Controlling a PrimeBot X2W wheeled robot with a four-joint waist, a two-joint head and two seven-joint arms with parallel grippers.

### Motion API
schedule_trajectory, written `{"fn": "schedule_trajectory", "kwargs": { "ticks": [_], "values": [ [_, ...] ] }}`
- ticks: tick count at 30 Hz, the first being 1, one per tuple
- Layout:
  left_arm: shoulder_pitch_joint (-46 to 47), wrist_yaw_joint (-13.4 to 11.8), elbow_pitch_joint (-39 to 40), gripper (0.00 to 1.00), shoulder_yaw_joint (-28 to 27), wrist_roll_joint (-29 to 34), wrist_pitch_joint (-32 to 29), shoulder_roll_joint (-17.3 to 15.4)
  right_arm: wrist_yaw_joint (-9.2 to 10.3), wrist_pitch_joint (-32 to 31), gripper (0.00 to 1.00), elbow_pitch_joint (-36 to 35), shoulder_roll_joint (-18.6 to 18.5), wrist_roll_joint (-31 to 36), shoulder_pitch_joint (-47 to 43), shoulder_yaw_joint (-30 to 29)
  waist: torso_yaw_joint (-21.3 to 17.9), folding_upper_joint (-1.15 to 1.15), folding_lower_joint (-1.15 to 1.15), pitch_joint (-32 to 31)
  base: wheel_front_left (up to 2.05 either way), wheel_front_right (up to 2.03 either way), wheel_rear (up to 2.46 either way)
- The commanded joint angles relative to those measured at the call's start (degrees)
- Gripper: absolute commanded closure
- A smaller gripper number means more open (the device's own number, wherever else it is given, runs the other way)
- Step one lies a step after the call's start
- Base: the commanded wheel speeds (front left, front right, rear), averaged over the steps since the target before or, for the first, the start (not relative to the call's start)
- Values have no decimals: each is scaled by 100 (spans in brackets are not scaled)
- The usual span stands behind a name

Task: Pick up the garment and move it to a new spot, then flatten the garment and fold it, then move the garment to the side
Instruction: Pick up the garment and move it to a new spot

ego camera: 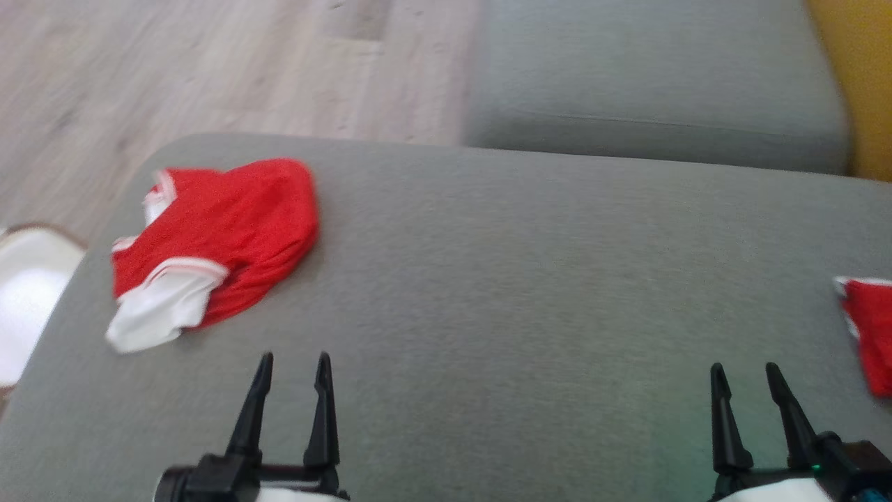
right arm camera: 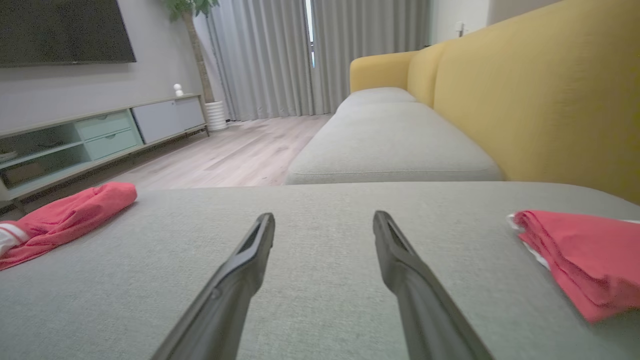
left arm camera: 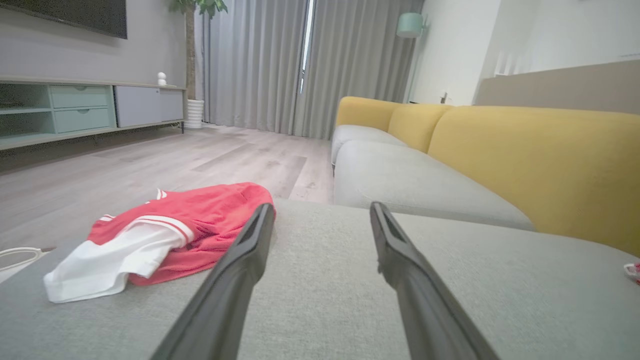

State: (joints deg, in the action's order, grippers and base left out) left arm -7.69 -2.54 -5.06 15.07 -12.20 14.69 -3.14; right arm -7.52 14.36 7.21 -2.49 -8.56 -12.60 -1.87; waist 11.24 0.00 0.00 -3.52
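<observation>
Left gripper (ego camera: 293, 359): the two long dark fingers are spread apart with nothing between them. It hovers over the near edge of the grey fabric seat cushion (ego camera: 523, 279), left of centre, fingers pointing toward the far edge. In the left wrist view, the left gripper (left arm camera: 322, 207) has bare grey fabric between its fingers.

Right gripper (ego camera: 744, 368): its fingers are likewise spread and empty. It sits over the near edge, toward the right side. In the right wrist view, the right gripper (right arm camera: 324, 216) frames bare cushion.

Crumpled red garment with white trim (ego camera: 223, 223): it lies in a heap near the far left corner of the cushion, close to the left edge. A white portion spills toward the near side. It is apart from both grippers, ahead and left of the left gripper. It shows in the left wrist view (left arm camera: 200, 220) and the right wrist view (right arm camera: 70, 215).

Folded red garment (ego camera: 871, 328): it rests at the right edge of the cushion, just right of the right gripper, in neat layers (right arm camera: 575, 250).

Surroundings: a second grey seat cushion (ego camera: 655, 90) adjoins the far edge. A yellow upholstered backrest (right arm camera: 540, 90) runs along the right. Pale wood floor (ego camera: 209, 63) lies beyond the far left corner.
</observation>
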Motion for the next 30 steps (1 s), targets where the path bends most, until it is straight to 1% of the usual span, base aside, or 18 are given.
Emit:
{"fn": "schedule_trajectory", "kwargs": {
  "ticks": [1, 2, 6, 7, 10, 12, 16, 19, 22, 26, 28, 30],
  "values": [
    [387, -44, 228, 0, -193, -43, 30, 26, 3, 63, 0, -231, -46, 44, 243, 154, 429, 0, 0, 153, 0, 0, 0],
    [438, -80, 255, 0, -214, -78, 30, 26, 3, 63, 0, -259, -46, 43, 325, 188, 744, 0, 0, 257, 0, 0, 0],
    [553, -170, 329, 0, -286, -153, 30, 26, 3, 63, 0, -298, -77, 21, 585, 283, 1330, 0, 0, 454, 0, 0, 0],
    [553, -170, 329, 0, -286, -153, 30, 26, 3, 63, 0, -298, -77, 21, 585, 283, 1330, 0, 0, 454, 0, 0, 0],
    [601, -216, 356, 0, -381, -182, 30, 26, 3, 63, 0, -298, -121, 36, 752, 331, 1680, 0, 0, 567, 0, 0, 0],
    [576, -298, 409, 0, -519, -232, 30, 26, 3, 63, 0, -279, -155, 46, 859, 405, 1782, 0, 0, 668, 0, 0, 0],
    [490, -439, 549, 0, -733, -314, 30, 26, 3, 63, 0, -201, -276, 40, 1000, 491, 1874, 0, 0, 824, 0, 0, 0],
    [492, -452, 581, 0, -844, -316, 30, 26, 3, 63, 0, -170, -358, 54, 991, 491, 1919, 0, 0, 911, 0, 0, 0],
    [736, -368, 626, 0, -968, -220, 30, 26, 3, 63, 0, -266, -464, 102, 999, 429, 1912, 0, 0, 1204, 0, 0, 0],
    [1512, -258, 683, 0, -1358, -65, 30, 26, 3, 63, 0, -430, -786, 201, 1205, 472, 1668, 0, 0, 1850, 0, 0, 0],
    [2008, -114, 363, 0, -1548, -22, 30, 14, 3, 63, 0, -504, -977, 225, 1347, 512, 1546, 0, 0, 2174, 0, 0, 0],
    [2635, 24, -221, 0, -1709, -42, 30, -89, 3, 63, 0, -551, -1181, 244, 1484, 547, 1445, 0, 0, 2463, 0, 0, 0]
  ]
}}
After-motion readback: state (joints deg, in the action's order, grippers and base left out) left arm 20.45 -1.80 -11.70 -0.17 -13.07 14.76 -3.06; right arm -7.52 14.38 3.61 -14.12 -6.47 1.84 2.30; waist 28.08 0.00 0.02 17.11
